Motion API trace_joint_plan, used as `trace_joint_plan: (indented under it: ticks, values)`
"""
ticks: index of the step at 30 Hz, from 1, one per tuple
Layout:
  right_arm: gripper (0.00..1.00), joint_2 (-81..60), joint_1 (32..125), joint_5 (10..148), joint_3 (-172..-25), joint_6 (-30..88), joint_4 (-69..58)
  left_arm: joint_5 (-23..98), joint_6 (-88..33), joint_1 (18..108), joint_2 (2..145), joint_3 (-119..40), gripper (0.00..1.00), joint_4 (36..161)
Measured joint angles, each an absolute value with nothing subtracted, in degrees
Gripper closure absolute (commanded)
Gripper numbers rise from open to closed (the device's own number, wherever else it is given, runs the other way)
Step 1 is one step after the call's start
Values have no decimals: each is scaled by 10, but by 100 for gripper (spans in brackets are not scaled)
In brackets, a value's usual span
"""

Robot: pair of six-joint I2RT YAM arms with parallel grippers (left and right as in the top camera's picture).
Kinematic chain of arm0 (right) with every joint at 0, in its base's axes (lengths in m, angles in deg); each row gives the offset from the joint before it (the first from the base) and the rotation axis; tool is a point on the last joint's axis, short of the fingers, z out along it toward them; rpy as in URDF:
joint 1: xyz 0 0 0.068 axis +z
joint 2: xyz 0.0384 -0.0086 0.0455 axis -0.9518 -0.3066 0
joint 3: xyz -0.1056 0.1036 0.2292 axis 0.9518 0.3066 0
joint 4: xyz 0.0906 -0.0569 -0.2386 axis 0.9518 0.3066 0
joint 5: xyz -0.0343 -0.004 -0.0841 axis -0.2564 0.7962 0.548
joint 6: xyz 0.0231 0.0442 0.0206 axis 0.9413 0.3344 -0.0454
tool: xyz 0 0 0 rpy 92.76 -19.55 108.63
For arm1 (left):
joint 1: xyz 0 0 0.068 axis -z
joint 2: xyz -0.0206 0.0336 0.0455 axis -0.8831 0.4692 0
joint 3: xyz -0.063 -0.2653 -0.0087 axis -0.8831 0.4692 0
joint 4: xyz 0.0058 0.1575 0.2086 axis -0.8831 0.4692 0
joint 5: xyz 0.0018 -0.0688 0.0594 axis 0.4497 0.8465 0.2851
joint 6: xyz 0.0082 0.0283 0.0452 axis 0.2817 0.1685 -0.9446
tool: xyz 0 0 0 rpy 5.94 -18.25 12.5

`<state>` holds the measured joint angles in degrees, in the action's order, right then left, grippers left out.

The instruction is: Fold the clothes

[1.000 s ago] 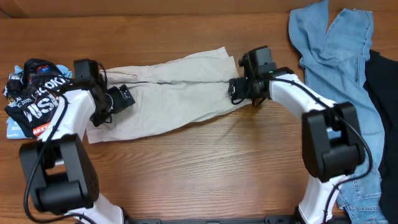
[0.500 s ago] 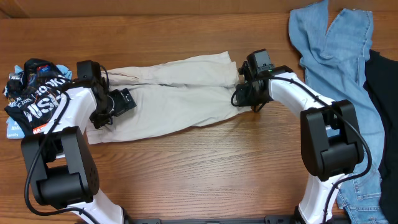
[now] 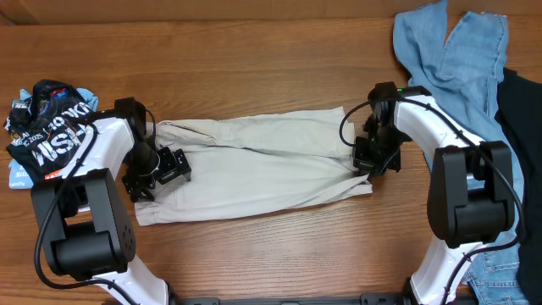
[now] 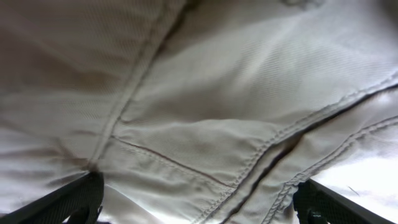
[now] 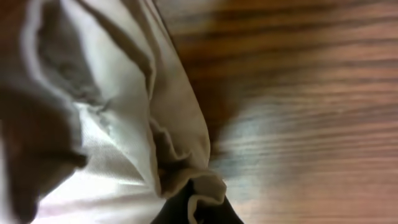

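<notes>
**Overhead.** The cream trousers (image 3: 254, 169) lie flat and lengthwise across the middle of the wooden table (image 3: 271, 51). They form a long, soft band of plain cotton with shallow creases and a seam line along the upper half. The left gripper (image 3: 167, 167) sits over their left end with its jaws spread wide. The right gripper (image 3: 373, 158) sits at their right end, on the hem.

The light blue jeans (image 3: 449, 59), in faded denim, lie loosely heaped in the far right corner. A black cloth (image 3: 518, 110) lies against them at the right edge. At the left edge sits the crumpled black white-lettered piece (image 3: 47, 135). Its bold white block capitals are broken up by folds, so no whole word can be read.

**Left wrist.** Cream fabric fills the view. It shows fine diagonal ribbing, double rows of stitching and a dark slit along one seam. The dark fingers (image 4: 68, 199) stand far apart in the two lower corners, above the cloth. Whether they touch it cannot be told.

**Right wrist.** The picture is blurred. Rumpled cream folds take up the left side and striped brown wood grain the right. The hem gathers down into the dark fingertips (image 5: 165, 214) at the bottom centre. The jaws are closed together, pinching that bunched edge of the trousers.
</notes>
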<state>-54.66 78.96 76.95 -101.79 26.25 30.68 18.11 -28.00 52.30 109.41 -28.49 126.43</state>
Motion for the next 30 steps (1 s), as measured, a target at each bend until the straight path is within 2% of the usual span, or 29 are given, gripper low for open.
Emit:
trace_joint_plan:
  ticks: [2, 4, 5, 6, 8, 12, 13, 17, 21, 26, 28, 30]
  values:
    - [74, -538, 793, 774, -1018, 262, 306, 174, -284, 523, 1094, -285, 1, 1257]
    - [37, -524, 795, 784, -1017, 262, 300, 167, -288, 523, 1094, -285, 1, 1245]
    - [28, -512, 796, 789, -1017, 267, 296, 164, -291, 523, 1094, -285, 0, 1239]
    - [24, -503, 796, 794, -1017, 267, 293, 160, -293, 523, 1094, -285, 0, 1233]
    - [25, -477, 795, 799, -1017, 267, 285, 155, -294, 523, 1094, -285, 0, 1226]
    - [47, -426, 794, 804, -1017, 260, 268, 151, -296, 523, 1094, -285, 0, 1218]
    - [49, -418, 794, 804, -1017, 251, 263, 150, -298, 523, 1094, -285, 0, 1217]
    - [42, -414, 793, 801, -1017, 235, 245, 149, -298, 523, 1094, -285, 0, 1217]
    - [41, -426, 794, 765, -1017, 218, 220, 149, -298, 523, 1094, -285, 0, 1217]
    - [43, -444, 793, 726, -1003, 207, 191, 149, -298, 523, 1094, -285, 0, 1217]
    - [48, -456, 794, 709, -991, 204, 176, 149, -298, 523, 1094, -285, 0, 1217]
    - [48, -466, 794, 693, -979, 202, 162, 149, -298, 523, 1094, -285, 0, 1217]
